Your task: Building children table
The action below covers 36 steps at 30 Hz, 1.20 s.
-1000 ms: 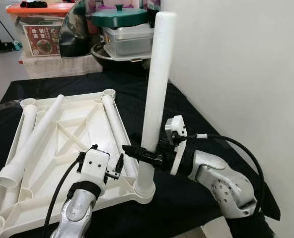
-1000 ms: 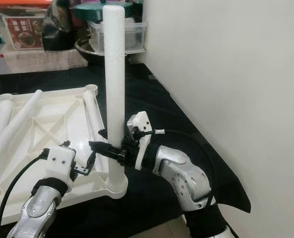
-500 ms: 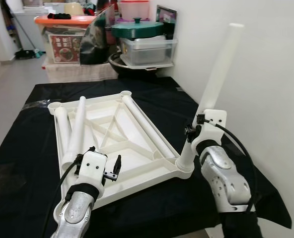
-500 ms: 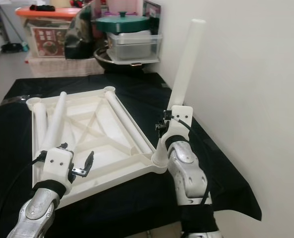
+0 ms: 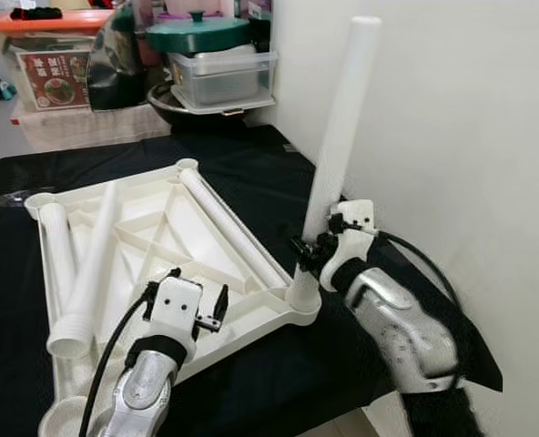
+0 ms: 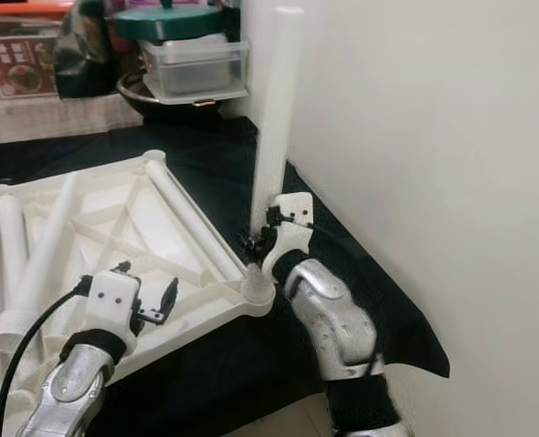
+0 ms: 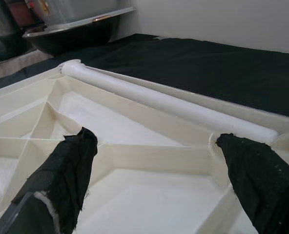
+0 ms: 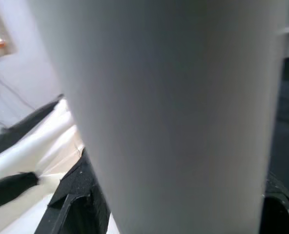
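One leg (image 5: 338, 127) I've swung nearer upright in the tabletop's (image 5: 151, 241) corner socket, right gripper (image 5: 310, 253) clamped low on it, left gripper (image 5: 197, 305) spread empty above the tabletop.

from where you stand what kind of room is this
Probably a home storage or utility corner. Lidded plastic storage boxes with a green pot lid on top are stacked against the white wall. In front, a black cloth covers a work surface holding the upturned children's tabletop.

wall (image 5: 452, 137) crowding upright leg (image 5: 338, 137)
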Available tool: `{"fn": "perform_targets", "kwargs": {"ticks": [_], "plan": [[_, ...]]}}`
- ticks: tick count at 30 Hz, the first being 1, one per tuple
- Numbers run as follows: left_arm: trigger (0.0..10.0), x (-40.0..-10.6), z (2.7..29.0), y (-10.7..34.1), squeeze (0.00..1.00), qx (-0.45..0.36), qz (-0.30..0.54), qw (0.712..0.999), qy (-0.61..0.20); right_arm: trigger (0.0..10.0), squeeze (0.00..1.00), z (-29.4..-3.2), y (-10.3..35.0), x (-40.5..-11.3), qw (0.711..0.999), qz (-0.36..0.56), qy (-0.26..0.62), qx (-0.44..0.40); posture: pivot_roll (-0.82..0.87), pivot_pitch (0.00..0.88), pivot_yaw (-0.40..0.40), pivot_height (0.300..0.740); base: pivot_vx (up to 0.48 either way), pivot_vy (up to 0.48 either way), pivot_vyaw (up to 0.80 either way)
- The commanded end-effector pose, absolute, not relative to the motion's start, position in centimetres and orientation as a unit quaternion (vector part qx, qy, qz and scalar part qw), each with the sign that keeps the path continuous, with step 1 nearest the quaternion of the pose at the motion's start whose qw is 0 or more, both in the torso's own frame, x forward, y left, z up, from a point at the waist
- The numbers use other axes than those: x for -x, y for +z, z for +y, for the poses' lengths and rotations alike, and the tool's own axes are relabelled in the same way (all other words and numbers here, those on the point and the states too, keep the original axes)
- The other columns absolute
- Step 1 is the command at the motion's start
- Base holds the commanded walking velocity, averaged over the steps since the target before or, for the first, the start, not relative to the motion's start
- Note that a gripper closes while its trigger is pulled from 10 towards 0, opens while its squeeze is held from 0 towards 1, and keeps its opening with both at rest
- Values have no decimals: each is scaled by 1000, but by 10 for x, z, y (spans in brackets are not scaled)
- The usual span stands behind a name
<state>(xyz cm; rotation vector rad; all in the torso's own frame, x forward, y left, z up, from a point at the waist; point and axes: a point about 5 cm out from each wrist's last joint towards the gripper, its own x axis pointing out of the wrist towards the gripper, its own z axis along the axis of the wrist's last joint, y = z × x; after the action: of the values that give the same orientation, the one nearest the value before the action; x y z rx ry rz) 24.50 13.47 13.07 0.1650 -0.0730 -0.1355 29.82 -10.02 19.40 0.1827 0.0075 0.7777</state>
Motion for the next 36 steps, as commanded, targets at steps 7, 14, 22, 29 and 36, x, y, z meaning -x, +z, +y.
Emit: {"fn": "perform_targets", "kwargs": {"ticks": [7, 14, 22, 29, 36], "plan": [[10000, -246, 135, 128, 0, -86, -31, 994, -65, 10000, 0, -78, 194, -253, 783, 15, 619, -55, 119, 0, -71, 740, 0, 0, 0], [10000, -245, 136, 128, 0, -87, -31, 994, -61, 0, 0, -72, 174, -257, 788, 42, 613, -41, 123, 0, -70, 740, 0, 0, 0], [10000, -244, 135, 127, 0, -86, -29, 994, -64, 0, 0, -126, 140, -327, 977, 118, 178, -3, 114, 0, -66, 740, 0, 0, 0], [10000, -244, 135, 127, 0, -87, -29, 994, -63, 2078, 0, -136, 134, -320, 992, 119, 51, -11, 113, 0, -62, 740, 0, 0, 0], [10000, -245, 134, 126, 0, -86, -27, 994, -68, 10000, 435, -98, 169, -318, 975, 37, 206, -70, 105, 0, -57, 740, 0, 0, 0]]}}
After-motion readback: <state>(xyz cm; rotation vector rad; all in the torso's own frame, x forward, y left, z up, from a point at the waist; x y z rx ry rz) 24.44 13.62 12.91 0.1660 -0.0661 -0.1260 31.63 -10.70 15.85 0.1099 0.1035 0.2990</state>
